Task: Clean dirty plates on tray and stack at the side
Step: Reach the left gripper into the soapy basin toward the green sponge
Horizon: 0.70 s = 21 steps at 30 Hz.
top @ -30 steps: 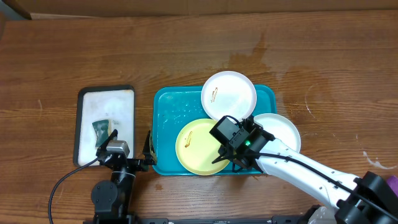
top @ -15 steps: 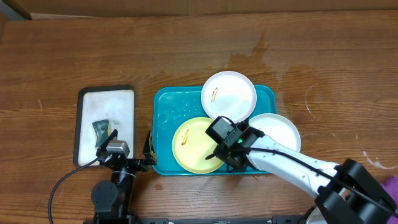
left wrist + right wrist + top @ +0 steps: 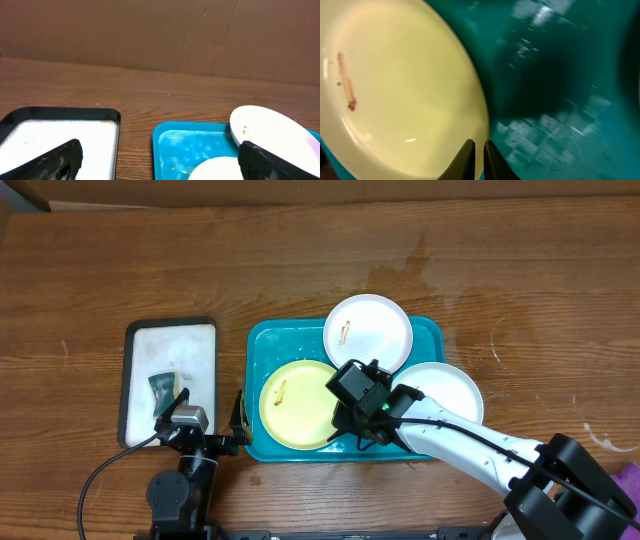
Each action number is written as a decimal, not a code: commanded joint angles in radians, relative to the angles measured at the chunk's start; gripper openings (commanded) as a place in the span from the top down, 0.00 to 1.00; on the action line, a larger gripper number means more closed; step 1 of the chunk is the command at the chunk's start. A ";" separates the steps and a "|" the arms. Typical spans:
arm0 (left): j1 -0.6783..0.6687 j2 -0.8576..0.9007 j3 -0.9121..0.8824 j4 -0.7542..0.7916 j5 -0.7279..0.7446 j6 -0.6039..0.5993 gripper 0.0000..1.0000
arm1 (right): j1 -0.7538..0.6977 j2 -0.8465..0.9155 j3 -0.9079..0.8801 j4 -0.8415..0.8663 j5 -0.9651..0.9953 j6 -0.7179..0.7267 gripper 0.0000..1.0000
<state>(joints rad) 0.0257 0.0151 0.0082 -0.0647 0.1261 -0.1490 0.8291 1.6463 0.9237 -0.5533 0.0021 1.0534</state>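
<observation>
A yellow-green plate [image 3: 290,402] with an orange smear [image 3: 345,82] lies at the left of the teal tray [image 3: 275,340]. My right gripper [image 3: 346,420] is shut on its right rim, and in the right wrist view the rim [image 3: 482,117] runs between the fingertips [image 3: 478,150]. One white plate [image 3: 368,330] with a small smear rests on the tray's far rim. Another white plate [image 3: 445,392] overhangs the tray's right edge. My left gripper [image 3: 203,417] stands wide open and empty, high between the two trays, one finger [image 3: 60,160] over the white tray and the other finger [image 3: 270,162] over the teal tray [image 3: 185,147].
A white tray with a black rim [image 3: 140,340] lies left of the teal one and holds a small green sponge [image 3: 163,387]. A damp patch [image 3: 410,275] marks the wood beyond the tray. A purple thing [image 3: 632,477] shows at the right edge.
The right gripper closed on the yellow-green plate's rim, and the plate slid left across the teal tray. The left arm has not moved.
</observation>
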 commanded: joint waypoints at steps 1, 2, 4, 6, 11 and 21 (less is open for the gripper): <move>-0.006 -0.010 -0.003 -0.003 -0.003 0.022 0.00 | 0.001 0.000 0.014 0.045 -0.027 -0.167 0.92; -0.006 -0.010 -0.003 -0.003 -0.003 0.022 0.00 | 0.001 0.000 0.014 0.048 -0.026 -0.169 0.92; -0.006 -0.010 -0.003 -0.003 -0.003 0.022 0.00 | 0.001 0.000 0.013 0.042 -0.027 -0.156 0.92; -0.006 -0.010 -0.003 -0.003 -0.003 0.022 0.00 | 0.001 0.000 0.013 0.016 -0.023 -0.082 0.71; -0.006 -0.010 -0.003 -0.003 -0.003 0.022 0.00 | 0.001 0.000 0.013 0.037 0.017 -0.050 0.56; -0.006 -0.010 -0.003 -0.003 -0.003 0.022 0.00 | 0.003 0.056 0.010 0.049 0.035 0.002 0.63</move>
<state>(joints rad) 0.0257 0.0151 0.0082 -0.0647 0.1261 -0.1486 0.8291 1.6569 0.9237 -0.5240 0.0303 1.0245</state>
